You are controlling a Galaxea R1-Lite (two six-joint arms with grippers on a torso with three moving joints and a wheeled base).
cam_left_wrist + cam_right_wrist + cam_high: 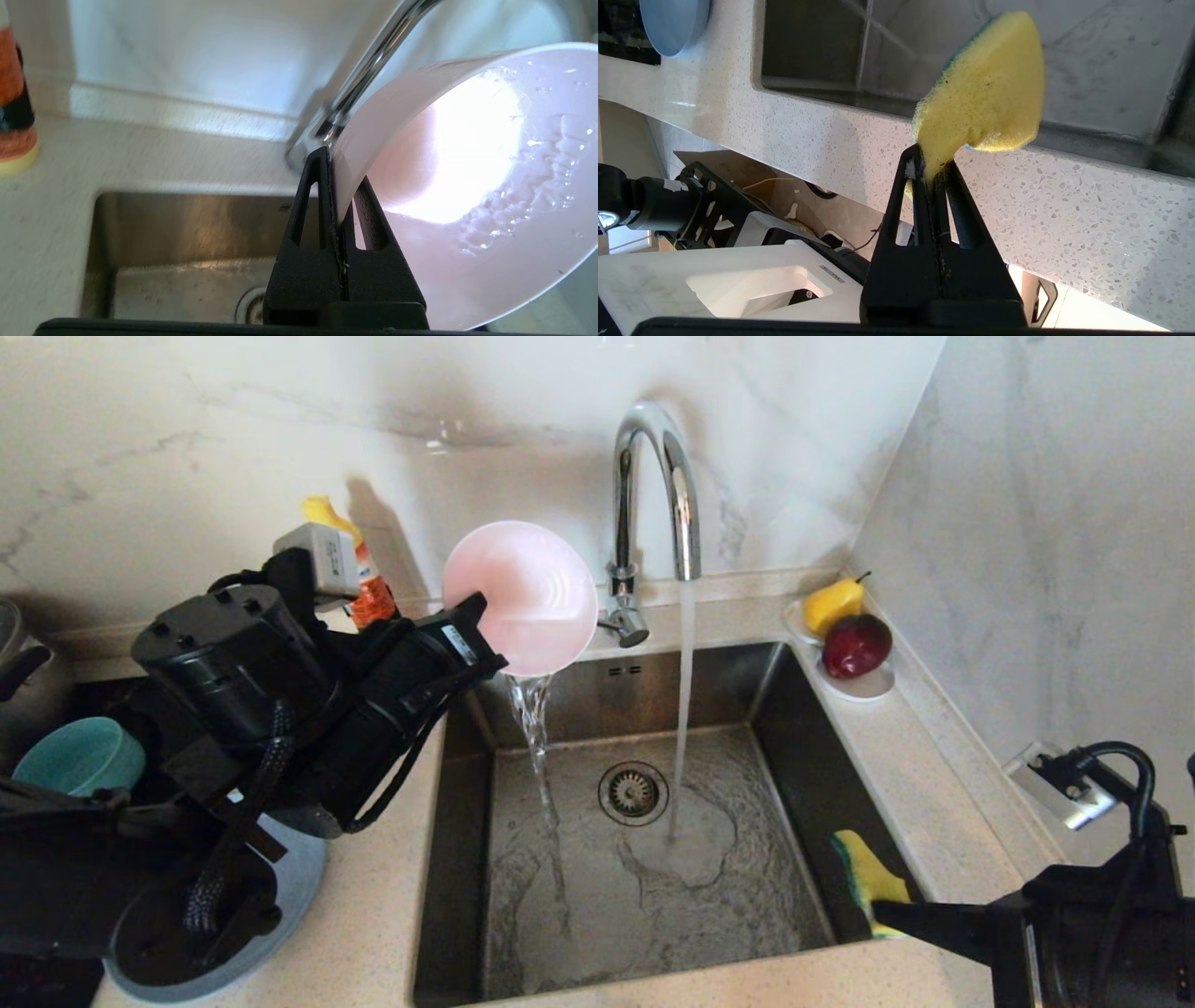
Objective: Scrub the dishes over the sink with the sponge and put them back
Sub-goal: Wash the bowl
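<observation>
At the far left of the bench [373, 896], the teal bowl [79, 756] is sitting beside the grey-blue plate [299, 877], which is lying flat under the left arm. The left pincer [337, 186] is clamping the rim of the pink bowl [520, 597], tipping it on its side over the sink's [644, 859] back left corner, and water is pouring out of it into the basin. A tap [653, 495] is running a stream down beside the drain strainer [633, 792]. On the back right corner, a white dish [864, 683] is carrying a pear [834, 604] and an apple [856, 645]. At the near right edge of the sink, the right pincer [933, 175] is squeezing the yellow sponge [985, 93] between closed fingers.
</observation>
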